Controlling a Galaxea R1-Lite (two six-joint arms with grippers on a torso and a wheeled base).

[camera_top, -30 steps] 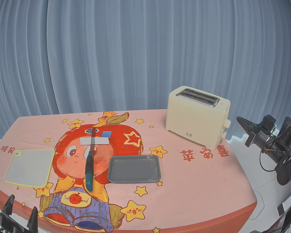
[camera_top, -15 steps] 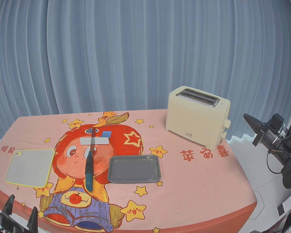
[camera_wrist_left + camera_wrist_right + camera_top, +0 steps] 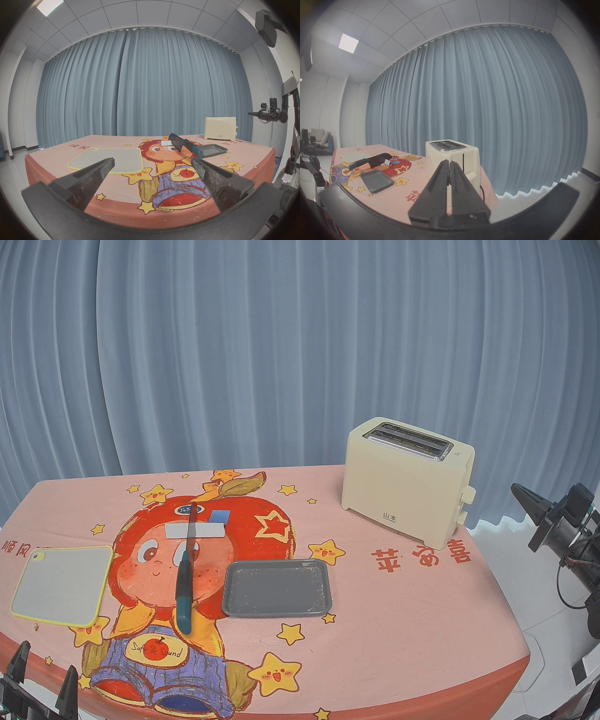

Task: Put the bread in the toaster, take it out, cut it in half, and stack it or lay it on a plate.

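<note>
Knife [image 3: 184, 584] lies front-to-back, teal handle near, blade tip pointing away.

Open room above the toaster [image 3: 405, 489]

We see a pink cartoon tablecloth [image 3: 406, 615] spread ahead of the left gripper [image 3: 153, 164]. A white strip [image 3: 209, 530] and a blue tag [image 3: 220, 515] lie farther ahead to its right, and a blue curtain [image 3: 281, 352] hangs well beyond.
</note>
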